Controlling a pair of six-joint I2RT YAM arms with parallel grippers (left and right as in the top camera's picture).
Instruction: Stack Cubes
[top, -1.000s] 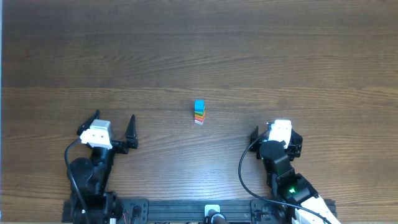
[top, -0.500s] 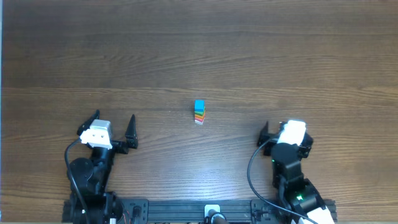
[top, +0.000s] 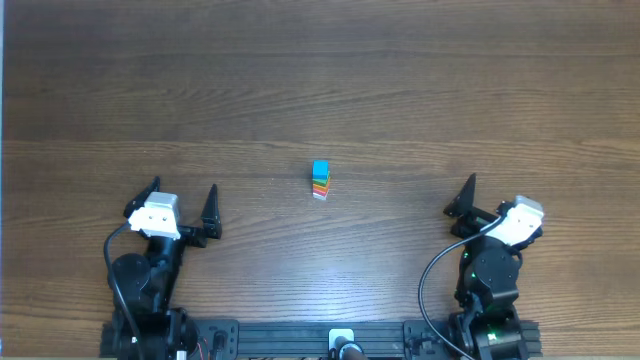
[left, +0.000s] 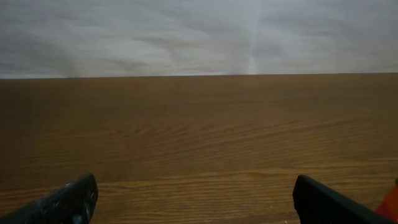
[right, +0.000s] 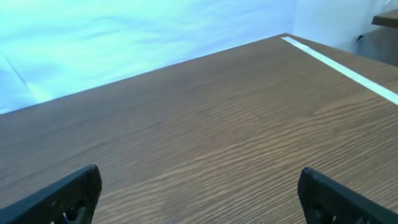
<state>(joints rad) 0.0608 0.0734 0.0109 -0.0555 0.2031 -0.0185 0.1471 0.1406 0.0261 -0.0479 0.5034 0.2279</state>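
- The cube stack (top: 320, 181) is standing upright at the middle of the counter (top: 320, 80), with the blue cube (top: 320, 169) on top. It is sitting between my two arms and well apart from both, so the stacking is looking finished to me.
- My left tool (top: 184, 187) is resting at the near left, its fingers spread wide and gripping nothing, facing the far edge. I am reading this as a parked pose that is leaving the stack undisturbed.
- My right tool (right: 199, 175) is resting at the near right, jaws likewise wide apart and empty. It is turned toward the far right, away from the stack, probably so that no finger is passing near the column.
- Hard to make out: the bands under the blue cube are reading as green and orange, but the lowest layers are too small to count.
- Cut off: a reddish sliver (left: 393, 198) is showing at the edge of my left wrist view, and I cannot tell whether it is a cube.
- From above, one finger of my right tool is showing plainly; the other I cannot make out.
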